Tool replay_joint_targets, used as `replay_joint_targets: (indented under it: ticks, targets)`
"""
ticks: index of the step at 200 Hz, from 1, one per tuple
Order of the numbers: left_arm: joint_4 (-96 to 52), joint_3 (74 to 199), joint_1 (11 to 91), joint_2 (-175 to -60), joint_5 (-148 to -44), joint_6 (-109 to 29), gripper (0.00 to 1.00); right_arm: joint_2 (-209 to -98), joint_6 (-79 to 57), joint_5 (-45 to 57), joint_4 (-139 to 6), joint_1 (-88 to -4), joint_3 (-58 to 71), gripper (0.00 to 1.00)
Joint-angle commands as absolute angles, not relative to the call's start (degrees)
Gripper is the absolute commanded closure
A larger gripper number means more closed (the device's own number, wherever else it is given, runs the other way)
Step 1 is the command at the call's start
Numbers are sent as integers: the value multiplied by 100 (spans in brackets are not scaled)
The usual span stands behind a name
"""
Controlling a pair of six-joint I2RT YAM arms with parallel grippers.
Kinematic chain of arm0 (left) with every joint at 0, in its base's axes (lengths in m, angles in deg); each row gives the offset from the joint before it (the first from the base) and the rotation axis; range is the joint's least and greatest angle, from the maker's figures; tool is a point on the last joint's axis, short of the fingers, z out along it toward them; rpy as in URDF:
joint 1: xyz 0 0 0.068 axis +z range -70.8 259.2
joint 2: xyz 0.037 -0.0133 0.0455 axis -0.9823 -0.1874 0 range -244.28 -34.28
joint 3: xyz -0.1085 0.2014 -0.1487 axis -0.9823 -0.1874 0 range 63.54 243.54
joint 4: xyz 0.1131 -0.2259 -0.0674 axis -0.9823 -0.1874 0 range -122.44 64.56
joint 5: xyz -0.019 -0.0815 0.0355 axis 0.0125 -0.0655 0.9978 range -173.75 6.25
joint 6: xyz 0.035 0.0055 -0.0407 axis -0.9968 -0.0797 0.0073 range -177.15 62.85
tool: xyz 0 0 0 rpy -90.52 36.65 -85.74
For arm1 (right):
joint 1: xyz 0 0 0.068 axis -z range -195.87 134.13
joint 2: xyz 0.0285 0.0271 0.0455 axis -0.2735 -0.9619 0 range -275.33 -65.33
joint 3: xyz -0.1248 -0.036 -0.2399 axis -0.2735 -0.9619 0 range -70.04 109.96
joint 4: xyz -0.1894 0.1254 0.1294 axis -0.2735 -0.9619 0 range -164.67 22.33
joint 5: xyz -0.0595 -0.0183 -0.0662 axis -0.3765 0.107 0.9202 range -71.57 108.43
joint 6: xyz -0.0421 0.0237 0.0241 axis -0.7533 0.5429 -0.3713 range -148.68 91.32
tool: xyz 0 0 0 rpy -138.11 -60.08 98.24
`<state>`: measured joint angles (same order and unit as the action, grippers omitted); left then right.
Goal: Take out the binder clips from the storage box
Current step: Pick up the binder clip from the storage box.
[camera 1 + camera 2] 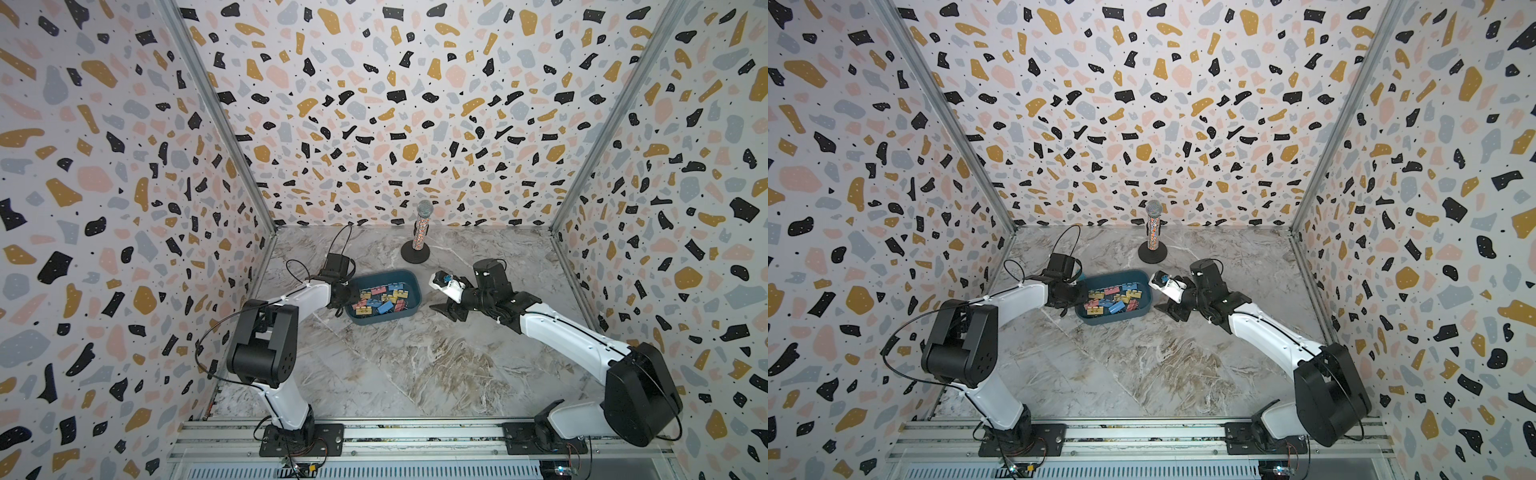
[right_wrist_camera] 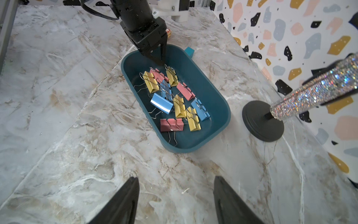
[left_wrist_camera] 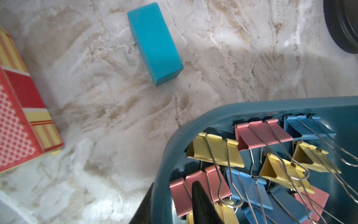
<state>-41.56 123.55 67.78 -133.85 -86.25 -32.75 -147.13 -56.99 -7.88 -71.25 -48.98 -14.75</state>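
A dark teal storage box (image 1: 384,318) sits on a marble tabletop (image 1: 395,374), shown from above in both top views. The binder clips (image 2: 175,100) are pastel blue, pink and yellow with thin silver wire handles, and they lie in a loose heap inside the box. The left gripper (image 2: 161,62) comes in at the end of the box on the robot's left. Its fingers (image 3: 199,201) stand only narrowly apart, one inside the box over a pink clip (image 3: 181,194) and the other outside, pinching the box's wall between them. The right gripper (image 2: 175,178) hangs over bare marble just beside the opposite end of the box, with its fingers spread wide and nothing between them. Beyond the box, toward the back wall, a glittery microphone (image 1: 419,232) stands upright on a round black base. Near the end of the box held by the left gripper, a bright teal block (image 3: 155,44) lies on the marble, apart from the box. A red and yellow patterned carton (image 3: 19,116) lies farther out from the box.
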Motion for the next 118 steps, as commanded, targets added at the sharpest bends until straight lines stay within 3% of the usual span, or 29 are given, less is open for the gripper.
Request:
replay_joint_targets:
  ticks: [1,118]
  targets:
    - [-3958,12375,6760,-13259,-8638,-3316,69,-15092,-6129,-611,-7353,-5192,-932,39]
    - [-3976,12427,6848,-13317,-8789,-3219,67,-16606,-6874,-605,-7755,-5708,483,48]
